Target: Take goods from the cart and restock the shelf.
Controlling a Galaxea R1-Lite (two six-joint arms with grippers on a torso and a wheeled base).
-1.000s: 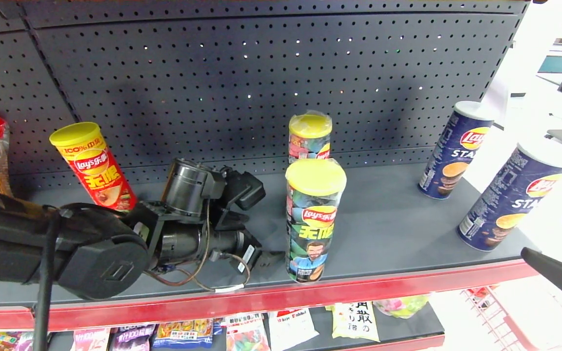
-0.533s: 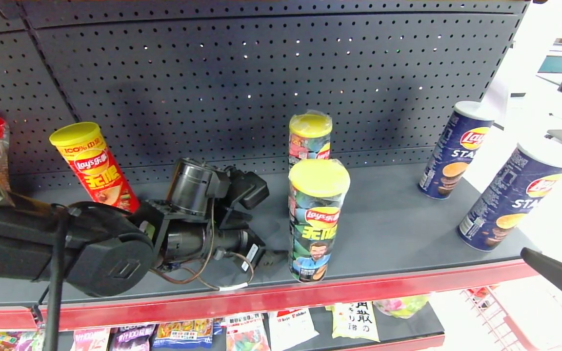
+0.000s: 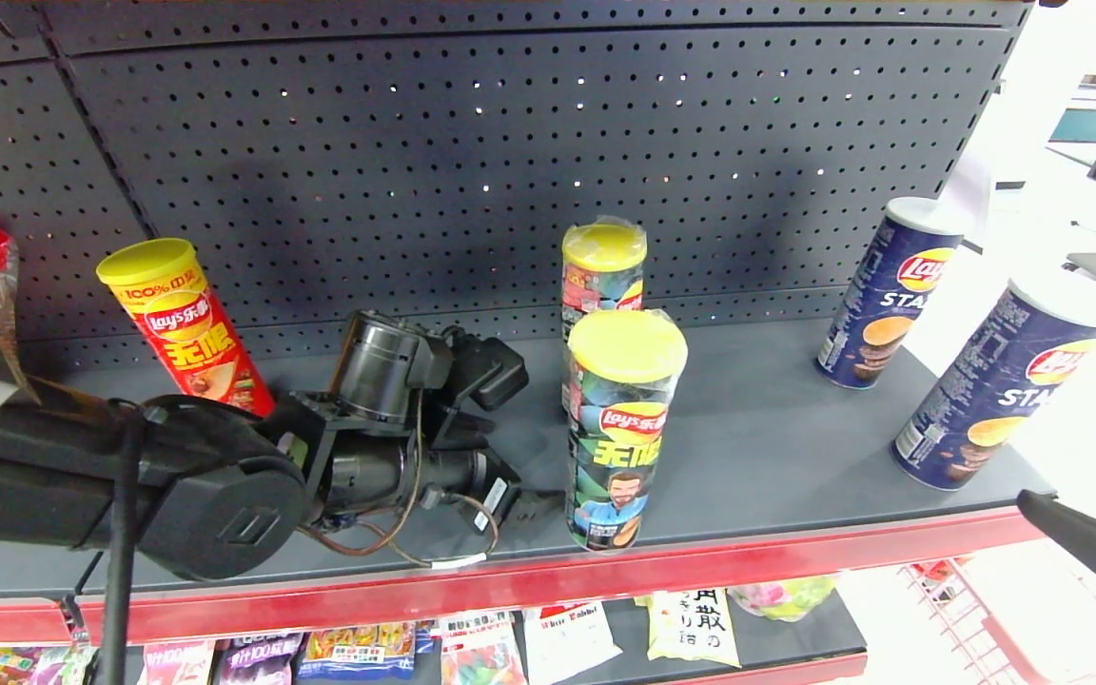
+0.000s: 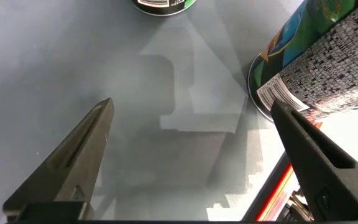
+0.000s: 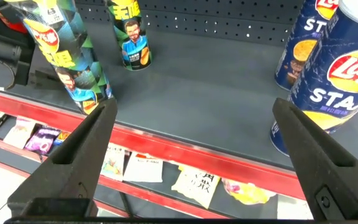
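The left arm lies low across the grey shelf (image 3: 776,447) from the robot's left, its wrist turned toward the front chip can (image 3: 619,428). The left end effector (image 4: 192,106) is released, its two fingers spread over bare shelf with nothing between them. That can, green with a yellow lid, stands upright near the shelf's red front lip (image 3: 700,566), close beside one finger; whether they touch cannot be told. The right end effector (image 5: 196,104) hangs off the shelf's right front corner, also released and holding nothing, fingers wide apart. A second green can (image 3: 602,266) stands straight behind the first, near the perforated back panel (image 3: 510,143). A red can (image 3: 188,328) with a yellow lid stands at the back left beyond the left arm, and two blue cans (image 3: 890,290) stand at the right end, one behind and one nearer the lip. Below, a lower shelf (image 3: 833,633) carries snack packets (image 3: 567,637).
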